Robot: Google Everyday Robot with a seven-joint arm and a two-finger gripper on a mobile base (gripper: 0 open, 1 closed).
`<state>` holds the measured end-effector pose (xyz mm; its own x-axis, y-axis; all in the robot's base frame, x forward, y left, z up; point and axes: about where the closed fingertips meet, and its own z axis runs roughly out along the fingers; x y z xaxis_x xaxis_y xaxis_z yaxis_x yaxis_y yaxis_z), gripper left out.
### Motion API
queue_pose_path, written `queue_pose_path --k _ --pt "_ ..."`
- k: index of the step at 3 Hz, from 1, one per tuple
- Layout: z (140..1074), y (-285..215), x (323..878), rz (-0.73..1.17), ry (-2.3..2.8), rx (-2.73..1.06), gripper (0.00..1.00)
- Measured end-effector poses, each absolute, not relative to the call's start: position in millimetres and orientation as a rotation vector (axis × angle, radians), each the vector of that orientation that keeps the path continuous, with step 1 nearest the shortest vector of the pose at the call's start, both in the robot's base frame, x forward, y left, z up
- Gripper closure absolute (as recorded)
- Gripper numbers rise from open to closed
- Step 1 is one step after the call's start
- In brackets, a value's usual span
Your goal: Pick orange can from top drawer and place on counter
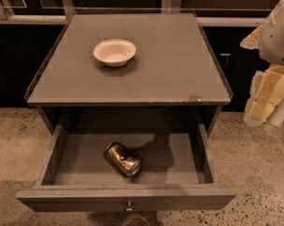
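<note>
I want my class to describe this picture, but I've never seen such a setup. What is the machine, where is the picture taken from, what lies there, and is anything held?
There is one picture, looking down from the front. The pale shapes at the right edge belong to a robot arm. Its claw hangs to the right of the grey counter, off its front corner. A white bowl stands on the counter. Below, the top drawer is pulled open, and an orange can lies on its side inside. The can is not held: it lies well apart from the claw.
</note>
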<state>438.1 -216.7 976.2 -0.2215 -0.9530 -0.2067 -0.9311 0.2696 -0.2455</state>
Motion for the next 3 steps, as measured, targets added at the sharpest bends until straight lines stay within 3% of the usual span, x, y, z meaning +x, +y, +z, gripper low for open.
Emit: queue_pose_path --k 3 --pt "955 -201 411 -0.018 2.171 -1.624 0.00"
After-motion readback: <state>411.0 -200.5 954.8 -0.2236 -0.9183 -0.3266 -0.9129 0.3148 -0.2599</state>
